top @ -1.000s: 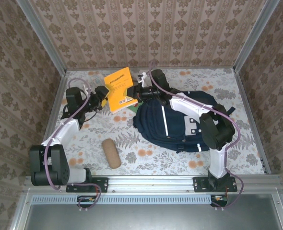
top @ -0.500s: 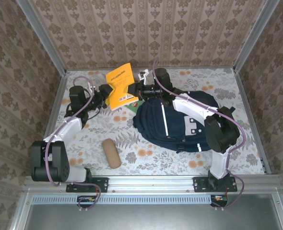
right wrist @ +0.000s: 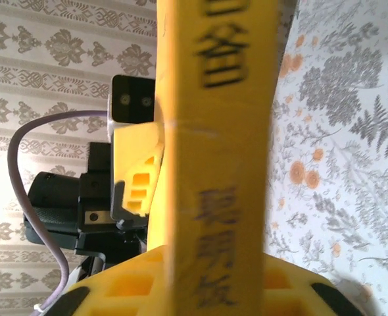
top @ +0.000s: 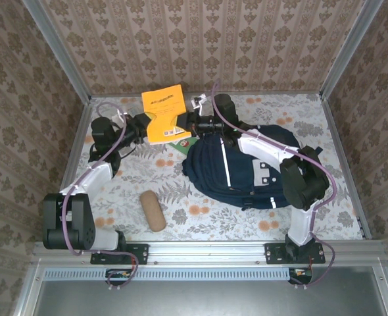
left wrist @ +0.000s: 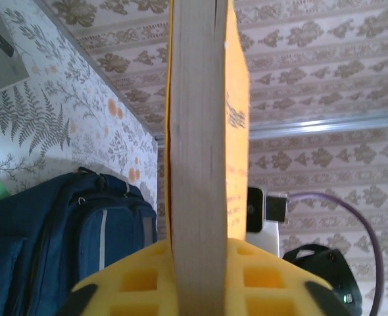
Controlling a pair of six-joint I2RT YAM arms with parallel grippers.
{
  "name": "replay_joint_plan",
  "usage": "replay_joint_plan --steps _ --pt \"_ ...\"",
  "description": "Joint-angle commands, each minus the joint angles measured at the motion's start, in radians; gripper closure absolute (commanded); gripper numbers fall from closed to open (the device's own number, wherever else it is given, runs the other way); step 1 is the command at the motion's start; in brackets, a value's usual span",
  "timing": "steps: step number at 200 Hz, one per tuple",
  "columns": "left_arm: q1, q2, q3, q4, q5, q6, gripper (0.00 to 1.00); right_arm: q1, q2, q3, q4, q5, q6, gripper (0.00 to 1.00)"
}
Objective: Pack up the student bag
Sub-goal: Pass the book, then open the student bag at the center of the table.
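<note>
A yellow book [top: 164, 115] stands on edge above the back of the table, held from both sides. My left gripper [top: 148, 125] is shut on its page edge; in the left wrist view the book [left wrist: 197, 164] rises between the yellow pads of the left gripper [left wrist: 197, 276]. My right gripper [top: 189, 122] clamps the spine, and the book [right wrist: 214, 164] fills the gap of the right gripper [right wrist: 214, 283]. The student bag [top: 246, 164], navy with white stripes, lies flat to the right of the book, also seen as the bag [left wrist: 62, 224].
A brown cylindrical case [top: 153, 210] lies on the floral tablecloth near the front left. A green item [top: 179, 141] sits on the table under the book. Wallpapered walls and metal rails [top: 69, 72] close in the table on three sides.
The left gripper has closed on the book. The book has been lifted and turned more upright, shifting slightly toward the back wall.
</note>
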Motion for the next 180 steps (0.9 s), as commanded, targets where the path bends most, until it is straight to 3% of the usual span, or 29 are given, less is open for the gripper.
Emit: replay_joint_plan --steps 1,33,63,85,134,180 --pt "-0.005 -0.039 0.012 0.031 0.025 0.009 1.0 0.0 -0.047 0.0 -0.077 -0.01 -0.101 0.62" --pt "0.013 -0.098 0.037 -0.152 0.018 0.139 1.0 -0.022 -0.125 -0.014 -0.411 0.133 -0.336 0.56" --pt "0.022 -0.142 0.087 -0.385 0.002 0.3 1.0 -0.019 -0.181 0.02 -0.8 0.457 -0.588 0.54" --pt "0.023 -0.152 0.097 -0.429 0.004 0.341 1.0 -0.013 -0.197 0.026 -0.981 0.661 -0.689 0.51" --pt "0.023 -0.145 0.081 -0.445 -0.003 0.363 1.0 0.032 -0.188 -0.003 -1.103 0.91 -0.746 0.5" --pt "0.02 -0.144 0.076 -0.448 -0.007 0.361 1.0 0.093 -0.11 0.023 -1.116 0.944 -0.749 0.5"
